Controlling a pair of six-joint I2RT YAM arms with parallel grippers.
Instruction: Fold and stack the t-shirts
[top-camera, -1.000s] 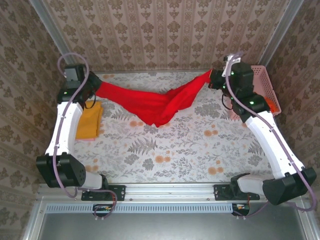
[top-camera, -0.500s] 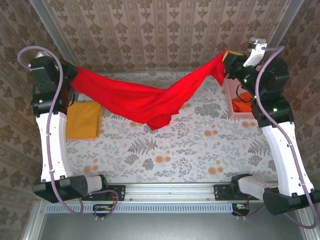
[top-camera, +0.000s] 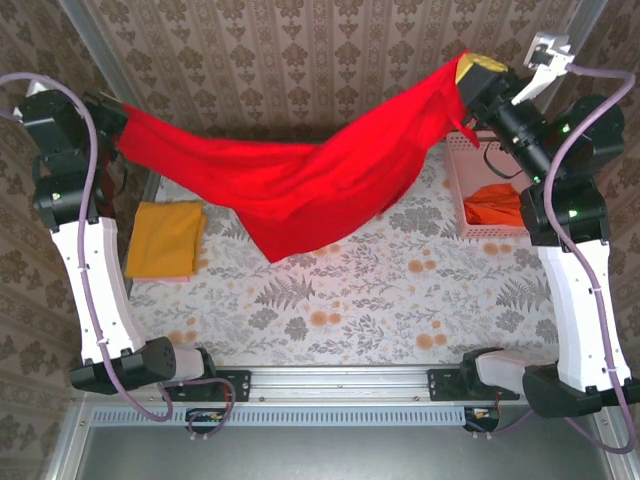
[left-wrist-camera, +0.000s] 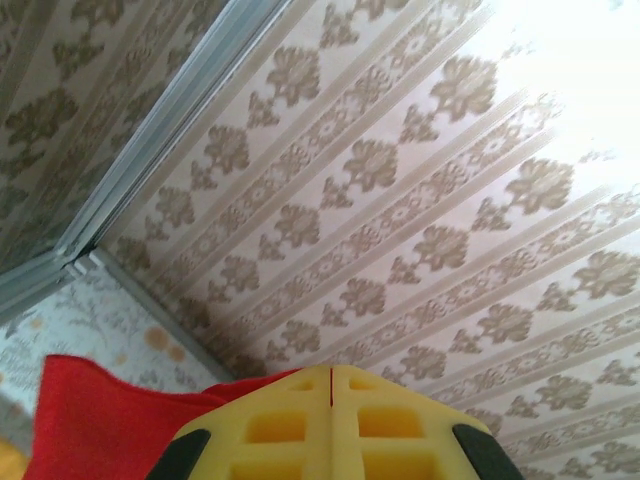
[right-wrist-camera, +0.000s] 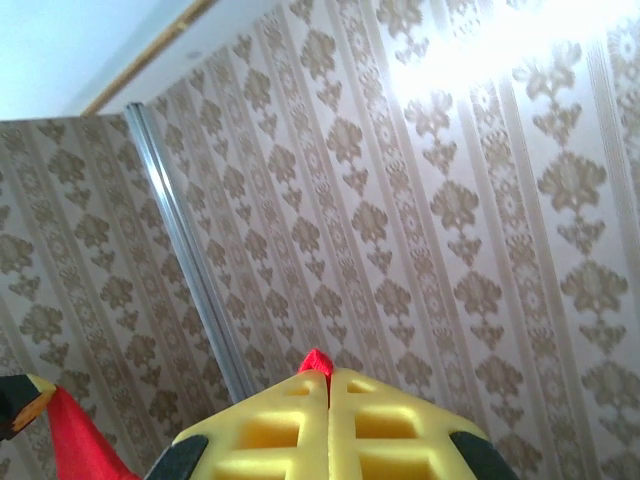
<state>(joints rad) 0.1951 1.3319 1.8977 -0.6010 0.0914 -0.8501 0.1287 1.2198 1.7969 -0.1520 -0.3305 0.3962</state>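
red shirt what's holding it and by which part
Both grippers hold the red t-shirt: the left gripper pinches its left end, the right gripper its right end; the middle sags.

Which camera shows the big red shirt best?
Top external: the red t-shirt hangs spread out between the left gripper and right gripper. Left wrist shows a red corner by its fingers; right wrist, a red tip between its fingers.
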